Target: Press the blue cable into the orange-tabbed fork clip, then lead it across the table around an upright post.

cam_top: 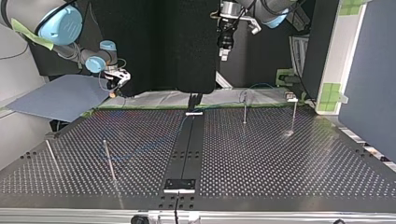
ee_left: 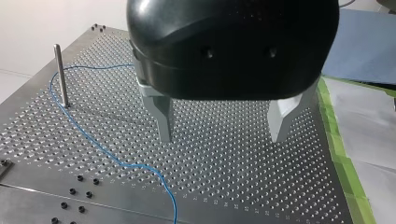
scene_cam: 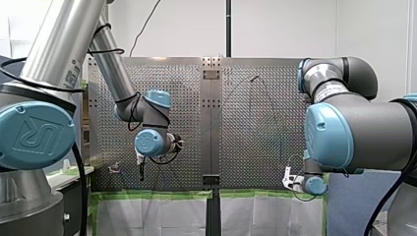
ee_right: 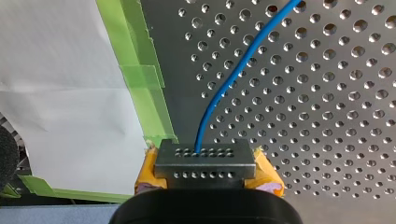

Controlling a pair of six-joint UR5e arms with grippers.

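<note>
Blue cable (ee_right: 232, 76), thin and wavy, sits clamped in my right end effector (ee_right: 204, 161); my left end effector (ee_left: 222, 135) gapes.

Four upright posts (cam_top: 52, 158) (cam_top: 109, 161) (cam_top: 244, 108) (cam_top: 293, 116); one blue cable (ee_right: 233, 74); two arms (scene_cam: 113, 69) (scene_cam: 364, 130).

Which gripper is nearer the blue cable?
Right. My right gripper is shut on the blue cable; my left gripper hangs open over the table, clear of it.
</note>
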